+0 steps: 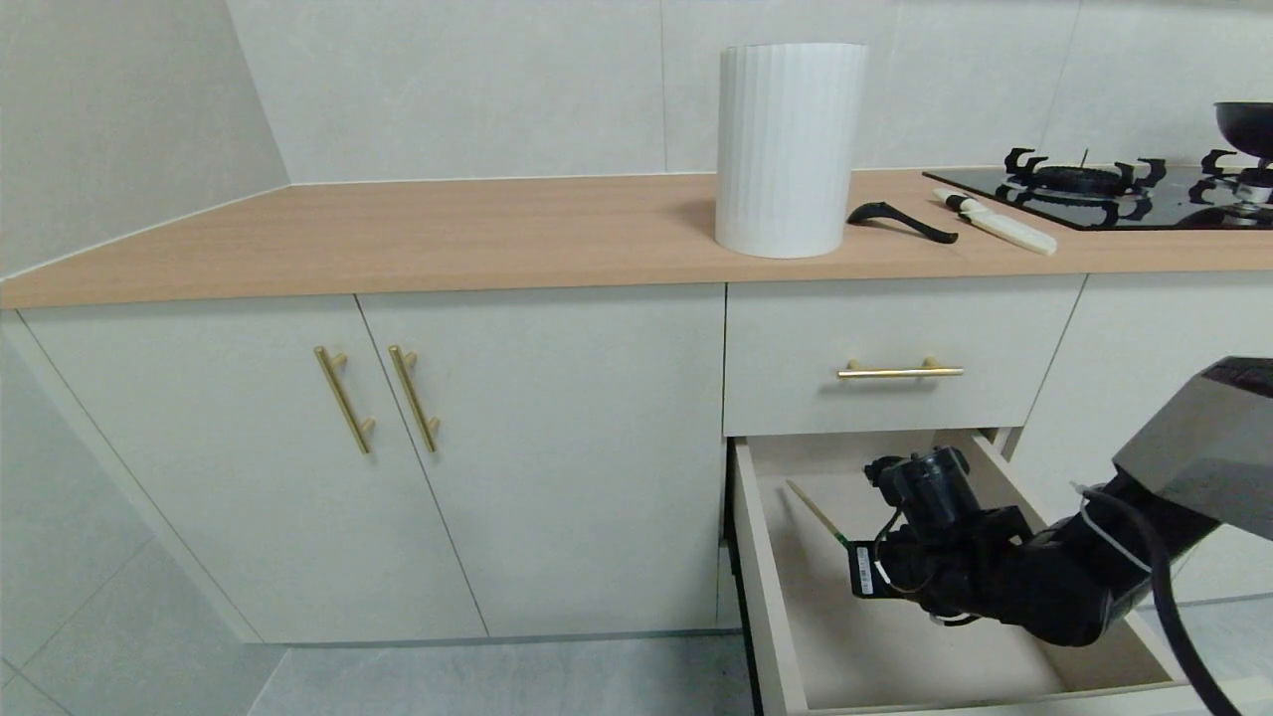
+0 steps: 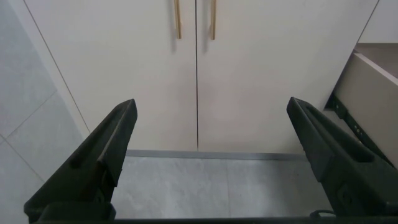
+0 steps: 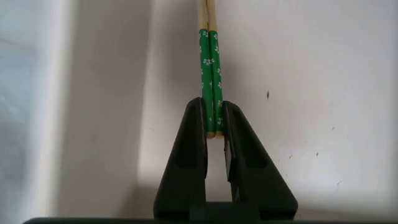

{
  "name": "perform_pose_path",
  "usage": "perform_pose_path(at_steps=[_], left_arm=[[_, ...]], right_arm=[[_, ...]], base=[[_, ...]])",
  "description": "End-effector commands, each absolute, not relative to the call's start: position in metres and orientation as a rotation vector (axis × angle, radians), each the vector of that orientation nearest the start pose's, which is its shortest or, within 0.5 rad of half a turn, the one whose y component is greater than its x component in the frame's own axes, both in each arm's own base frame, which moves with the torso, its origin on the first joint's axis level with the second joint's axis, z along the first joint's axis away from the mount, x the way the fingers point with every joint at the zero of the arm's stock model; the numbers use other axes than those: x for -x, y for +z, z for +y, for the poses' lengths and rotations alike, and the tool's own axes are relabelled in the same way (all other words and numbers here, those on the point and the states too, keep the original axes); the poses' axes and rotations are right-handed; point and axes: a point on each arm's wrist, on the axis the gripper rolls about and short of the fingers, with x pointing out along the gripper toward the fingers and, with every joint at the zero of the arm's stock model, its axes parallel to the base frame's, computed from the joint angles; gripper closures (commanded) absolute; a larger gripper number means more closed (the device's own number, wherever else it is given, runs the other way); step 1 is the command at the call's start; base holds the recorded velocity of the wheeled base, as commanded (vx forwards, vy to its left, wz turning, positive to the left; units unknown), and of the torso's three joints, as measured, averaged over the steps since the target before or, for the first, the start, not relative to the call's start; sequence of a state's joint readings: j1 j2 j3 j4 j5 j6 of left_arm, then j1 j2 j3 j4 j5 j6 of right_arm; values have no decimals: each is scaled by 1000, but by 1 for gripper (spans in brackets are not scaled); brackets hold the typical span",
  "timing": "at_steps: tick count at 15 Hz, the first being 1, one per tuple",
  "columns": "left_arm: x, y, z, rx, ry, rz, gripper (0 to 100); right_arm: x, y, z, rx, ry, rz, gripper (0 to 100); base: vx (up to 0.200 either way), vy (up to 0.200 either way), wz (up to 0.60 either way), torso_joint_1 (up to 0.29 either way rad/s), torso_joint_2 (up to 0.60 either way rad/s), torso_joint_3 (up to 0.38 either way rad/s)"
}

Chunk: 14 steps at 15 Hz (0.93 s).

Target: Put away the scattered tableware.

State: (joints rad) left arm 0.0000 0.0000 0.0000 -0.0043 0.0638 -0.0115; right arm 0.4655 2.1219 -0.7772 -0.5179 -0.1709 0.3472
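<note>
A pair of chopsticks (image 3: 209,62) with green flowered ends sits between the fingers of my right gripper (image 3: 214,127), which is shut on them. In the head view my right gripper (image 1: 863,557) is inside the pulled-out lower drawer (image 1: 776,587), and the chopsticks (image 1: 816,514) slant from it toward the drawer's back left. On the counter lie a black ladle (image 1: 900,220) and a white knife (image 1: 995,222), just right of a tall white ribbed canister (image 1: 786,149). My left gripper (image 2: 211,158) is open and holds nothing, low in front of the cabinet doors (image 2: 199,74).
A gas hob (image 1: 1114,194) with a black pan (image 1: 1248,124) occupies the counter's right end. A shut drawer with a gold handle (image 1: 900,372) sits above the pulled-out one. Two cabinet doors with gold handles (image 1: 378,398) stand to the left. Grey floor tiles (image 2: 205,186) lie below.
</note>
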Motion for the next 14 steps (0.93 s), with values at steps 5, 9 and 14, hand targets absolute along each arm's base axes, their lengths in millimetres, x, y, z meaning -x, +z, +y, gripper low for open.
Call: perform_pose_path(at_steps=[5,9,14], left_arm=[[23,76,1,12,64,-3,0],[23,76,1,12,64,-3,0],[23,76,1,12,64,-3,0]], right_arm=[[-309,-28,159,-16,127,907,100],[-309,-40,163,1,131,933,100],[-308,-45,164,8,130,944,100]], base=[[0,0,0,0,0,0],[0,0,0,0,0,0],[0,0,0,0,0,0]])
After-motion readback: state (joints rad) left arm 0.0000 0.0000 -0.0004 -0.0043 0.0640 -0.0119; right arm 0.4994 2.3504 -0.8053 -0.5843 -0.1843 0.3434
